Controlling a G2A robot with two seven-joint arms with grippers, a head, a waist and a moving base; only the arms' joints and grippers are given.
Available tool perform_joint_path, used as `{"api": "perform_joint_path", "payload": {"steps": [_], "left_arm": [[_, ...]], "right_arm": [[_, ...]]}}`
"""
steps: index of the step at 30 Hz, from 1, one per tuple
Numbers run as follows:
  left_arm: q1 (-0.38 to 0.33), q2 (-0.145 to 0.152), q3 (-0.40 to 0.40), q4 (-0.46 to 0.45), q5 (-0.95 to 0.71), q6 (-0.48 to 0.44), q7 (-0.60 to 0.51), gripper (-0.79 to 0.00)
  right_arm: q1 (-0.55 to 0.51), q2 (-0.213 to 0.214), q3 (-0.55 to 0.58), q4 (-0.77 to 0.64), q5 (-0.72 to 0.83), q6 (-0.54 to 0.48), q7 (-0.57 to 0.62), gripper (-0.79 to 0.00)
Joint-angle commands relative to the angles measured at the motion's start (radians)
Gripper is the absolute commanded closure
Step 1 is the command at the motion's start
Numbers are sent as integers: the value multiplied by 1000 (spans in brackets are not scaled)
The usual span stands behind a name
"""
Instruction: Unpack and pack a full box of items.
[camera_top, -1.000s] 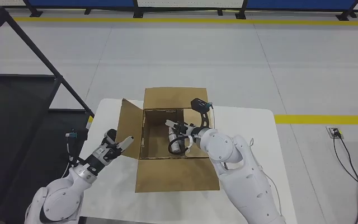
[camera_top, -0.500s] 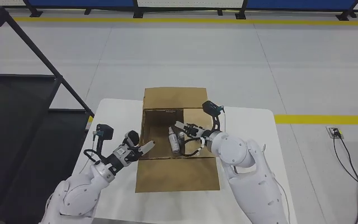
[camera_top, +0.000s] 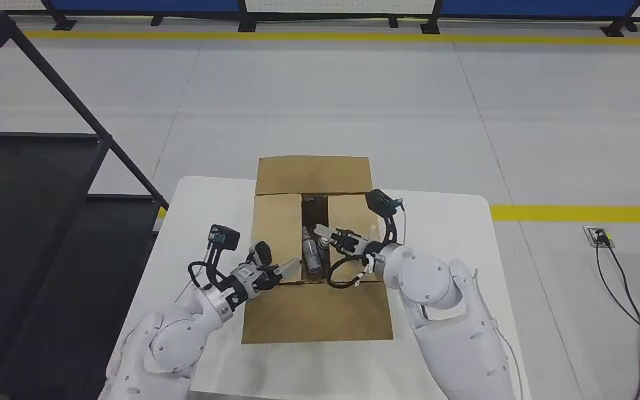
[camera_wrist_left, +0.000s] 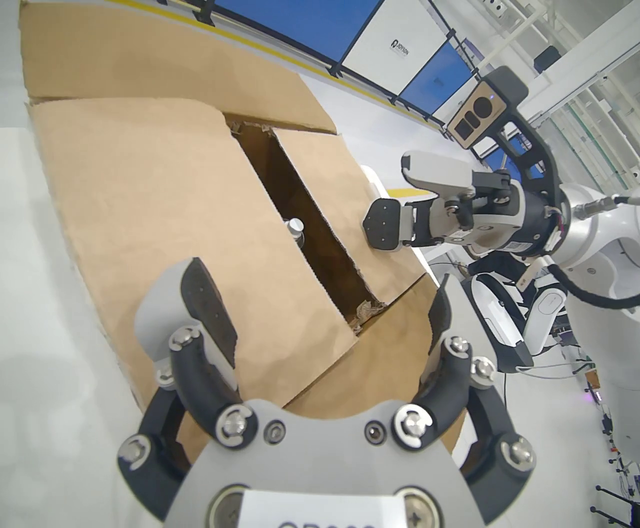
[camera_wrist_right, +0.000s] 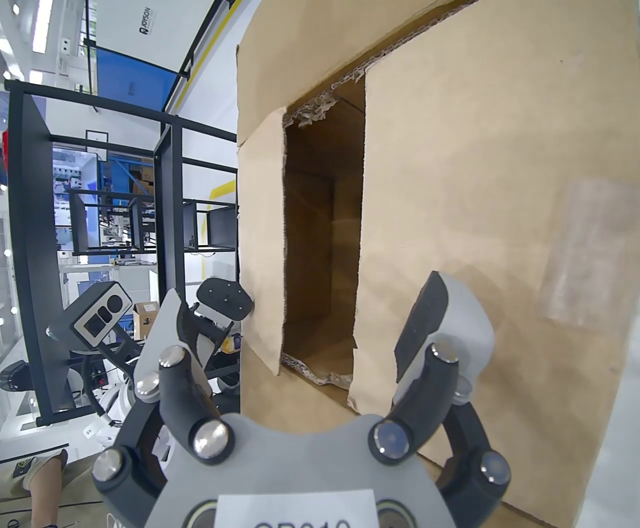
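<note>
Cardboard box (camera_top: 315, 315) sits mid-table (camera_top: 450, 230) in front of me, its two side flaps folded nearly flat with a narrow slot between them. The far and near flaps lie open outward. Through the slot I can see a bottle (camera_top: 312, 250) with a silver cap lying inside. My left gripper (camera_top: 275, 262) is angled in from the near-left corner, hovering low over the left flap (camera_top: 277, 220) with its fingers spread wide and nothing between them. My right gripper (camera_top: 330, 240) comes in from the opposite side over the right flap (camera_top: 355, 225), its wrist roughly level and its fingers likewise spread and empty. I cannot tell whether either one touches the cardboard.
</note>
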Motion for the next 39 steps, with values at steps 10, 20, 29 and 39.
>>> {"api": "perform_joint_path", "payload": {"steps": [10, 20, 29, 39], "left_arm": [[-27, -1, 27, 49, 17, 22, 11, -785], [-23, 3, 7, 20, -6, 29, 23, -785], [38, 20, -108, -86, -88, 11, 19, -785], [108, 40, -244, -99, -124, -17, 17, -785]], "right_arm": [[9, 6, -17, 19, 14, -3, -8, -785], [-69, 34, 63, -148, 35, -49, 57, -785], [-213, 75, 192, -315, -4, -59, 181, -785], [-213, 90, 180, -211, -30, -44, 162, -785]]}}
